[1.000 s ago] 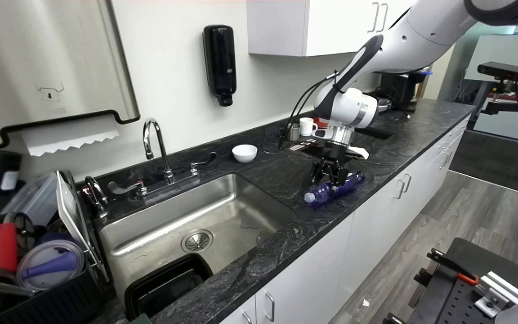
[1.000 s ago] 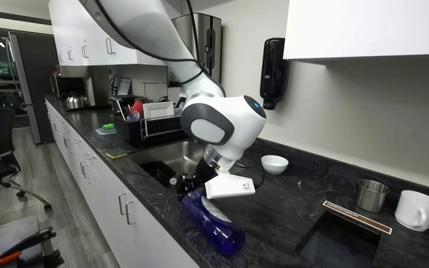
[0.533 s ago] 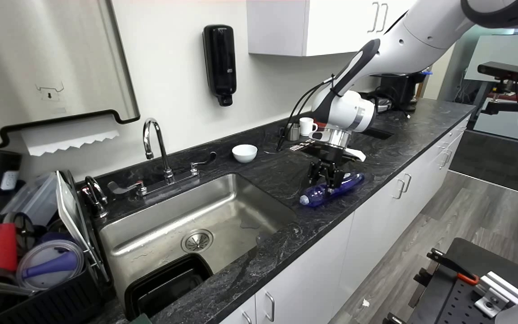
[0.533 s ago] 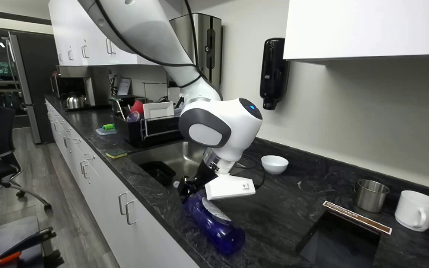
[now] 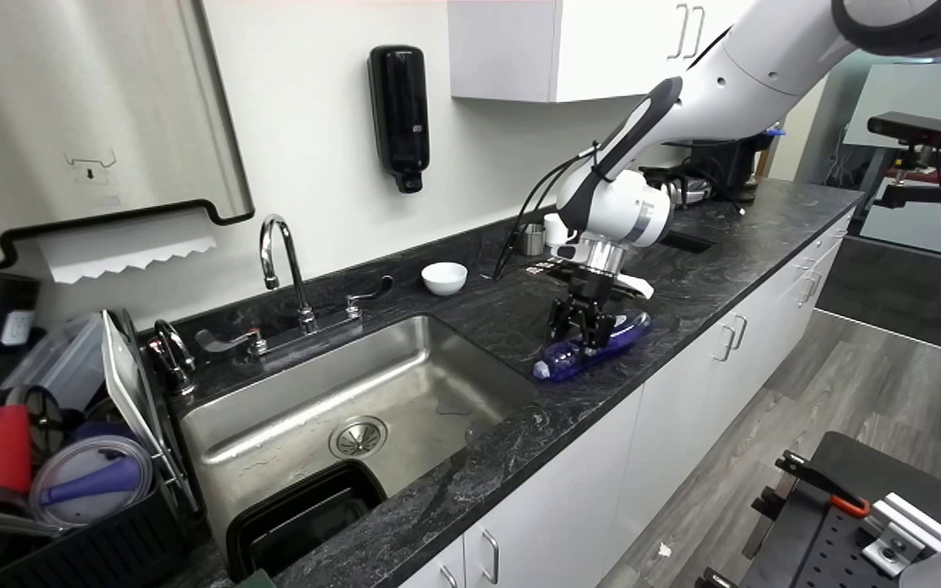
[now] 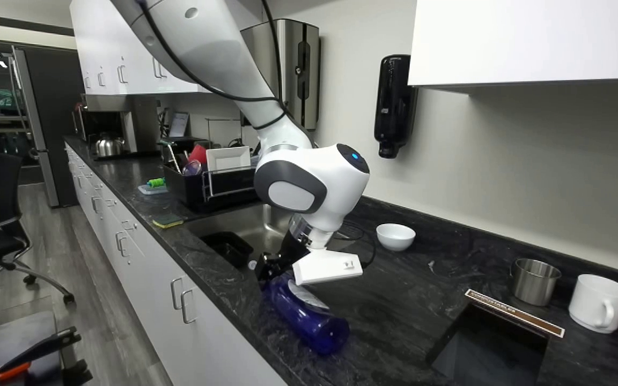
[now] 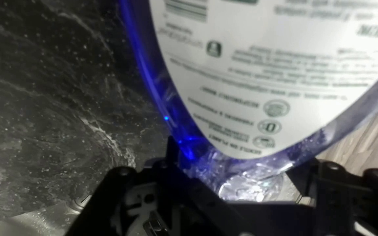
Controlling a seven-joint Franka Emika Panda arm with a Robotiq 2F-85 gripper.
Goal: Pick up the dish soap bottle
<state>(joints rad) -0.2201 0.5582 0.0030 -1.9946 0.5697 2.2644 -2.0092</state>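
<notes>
The dish soap bottle, translucent deep blue with a pale cap and a white label, lies on its side at the counter's front part in both exterior views (image 5: 626,333) (image 6: 309,321). Its cap end points towards the sink. In the wrist view the label side of the bottle (image 7: 267,82) fills the upper right. My gripper (image 5: 575,335) reaches down over the narrow shoulder end, with one finger against each side in the wrist view (image 7: 238,160). It is shut on the bottle. The bottle touches the counter. The finger tips are partly hidden.
A steel sink (image 5: 430,392) is beside the cap end. A white bowl (image 6: 395,237) stands near the wall, with a metal cup (image 6: 535,281) and a white mug (image 6: 600,303) farther along. A dark compost opening (image 6: 488,343) is in the counter. The counter's front edge is close to the bottle.
My gripper and the bottle have moved together a short way towards the sink. The bottle's base end has shifted slightly along with them.
</notes>
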